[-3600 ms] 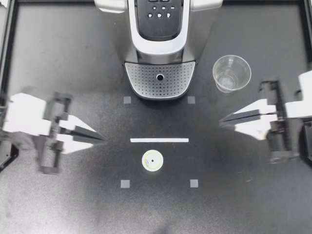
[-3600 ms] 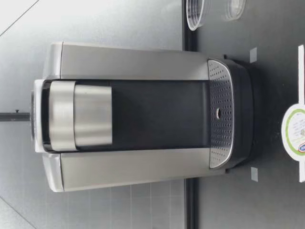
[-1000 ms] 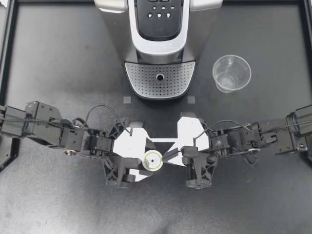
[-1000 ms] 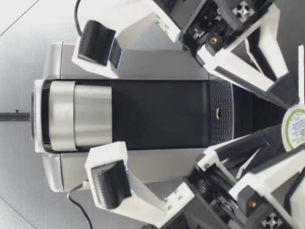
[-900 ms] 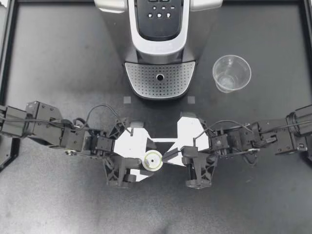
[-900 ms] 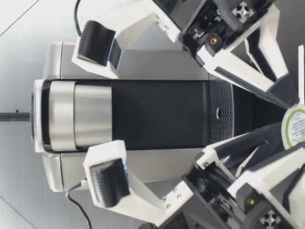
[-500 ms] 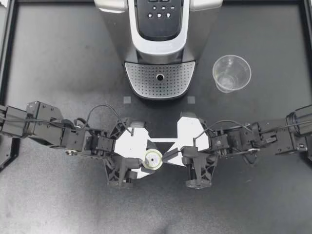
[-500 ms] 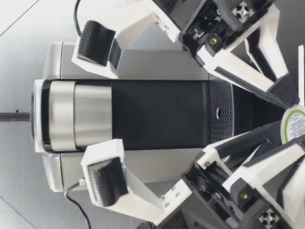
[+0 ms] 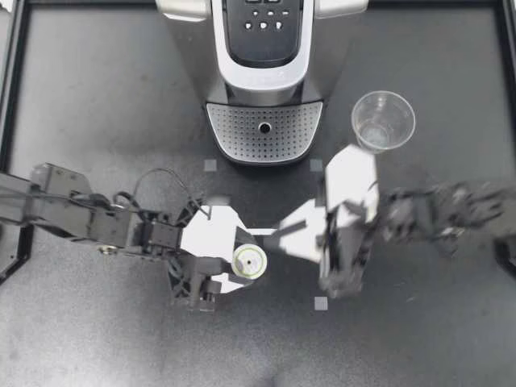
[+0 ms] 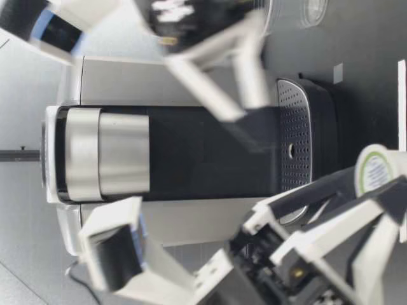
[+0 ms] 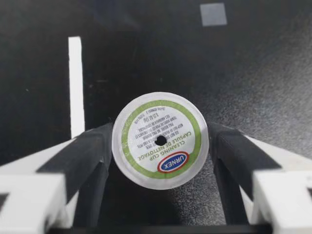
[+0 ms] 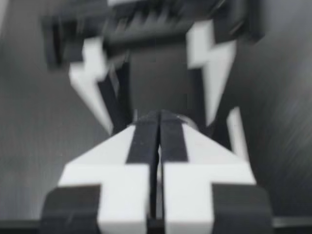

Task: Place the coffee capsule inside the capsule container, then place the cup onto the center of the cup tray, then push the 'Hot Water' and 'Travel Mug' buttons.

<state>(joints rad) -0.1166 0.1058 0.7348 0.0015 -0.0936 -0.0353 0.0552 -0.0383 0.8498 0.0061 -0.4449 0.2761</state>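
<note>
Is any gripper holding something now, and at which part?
My left gripper holds the coffee capsule by its opposite sides; my right gripper is shut on nothing.

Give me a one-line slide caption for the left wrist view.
Left gripper shut on the coffee capsule, lid facing the camera, white tape strip on the table beyond.

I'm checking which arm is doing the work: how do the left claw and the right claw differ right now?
The left claw is shut on the coffee capsule, with one finger on each side. The right claw is shut on nothing. The left claw's fingers stand apart with the capsule between them, while the right claw's fingers are pressed together. Both sit in front of the coffee machine, facing each other.
</note>
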